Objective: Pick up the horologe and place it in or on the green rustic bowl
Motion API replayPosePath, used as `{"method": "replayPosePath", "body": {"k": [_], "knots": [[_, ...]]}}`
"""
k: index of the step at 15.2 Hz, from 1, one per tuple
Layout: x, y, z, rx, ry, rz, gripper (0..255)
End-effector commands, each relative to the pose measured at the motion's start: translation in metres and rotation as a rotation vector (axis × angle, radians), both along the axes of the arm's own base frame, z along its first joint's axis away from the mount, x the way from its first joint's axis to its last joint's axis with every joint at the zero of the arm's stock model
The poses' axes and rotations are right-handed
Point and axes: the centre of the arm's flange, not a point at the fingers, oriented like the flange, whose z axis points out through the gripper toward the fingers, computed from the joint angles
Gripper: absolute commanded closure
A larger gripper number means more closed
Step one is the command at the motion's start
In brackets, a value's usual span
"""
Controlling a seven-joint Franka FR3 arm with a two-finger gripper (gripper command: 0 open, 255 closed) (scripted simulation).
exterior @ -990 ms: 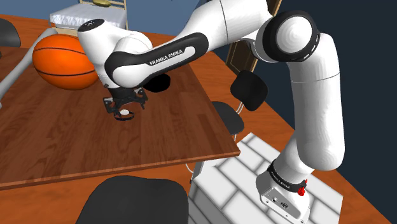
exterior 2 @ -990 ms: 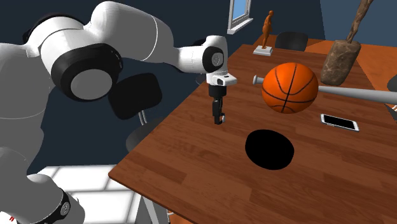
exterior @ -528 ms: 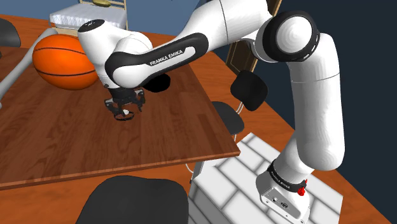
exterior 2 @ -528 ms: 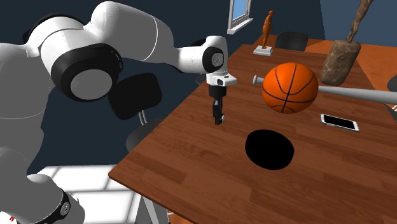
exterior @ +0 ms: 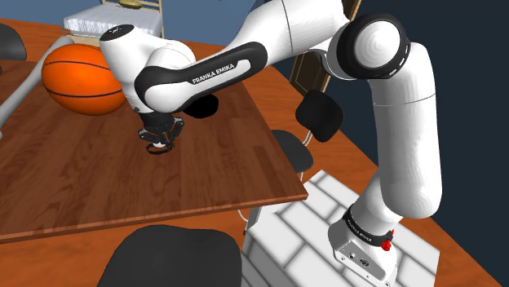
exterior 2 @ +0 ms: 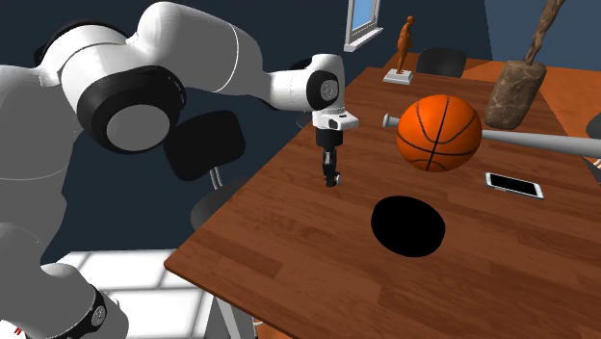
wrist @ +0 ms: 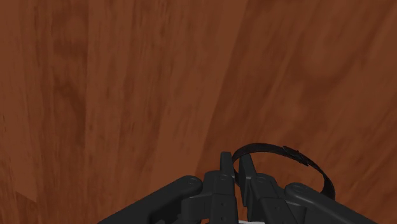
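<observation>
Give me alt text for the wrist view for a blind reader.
The black gripper is shut on a black wristwatch, whose strap loops out beside the fingers, over a reddish-brown wooden tabletop.

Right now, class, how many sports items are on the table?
2: an orange basketball, and a grey baseball bat lying beside it, toward the second exterior view's right. Others may be hidden.

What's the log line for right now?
phase: grasp | gripper shut on wristwatch | near wooden table | black bowl apart
</observation>
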Motion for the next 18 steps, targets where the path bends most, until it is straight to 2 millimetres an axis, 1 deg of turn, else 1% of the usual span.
{"method": "replayPosePath", "body": {"k": [1, 18], "knots": [[0.000, 0.000, -0.001, 0.000, 0.001, 0.000, 255], [0.000, 0.000, 0.089, 0.000, 0.001, 0.000, 255]]}}
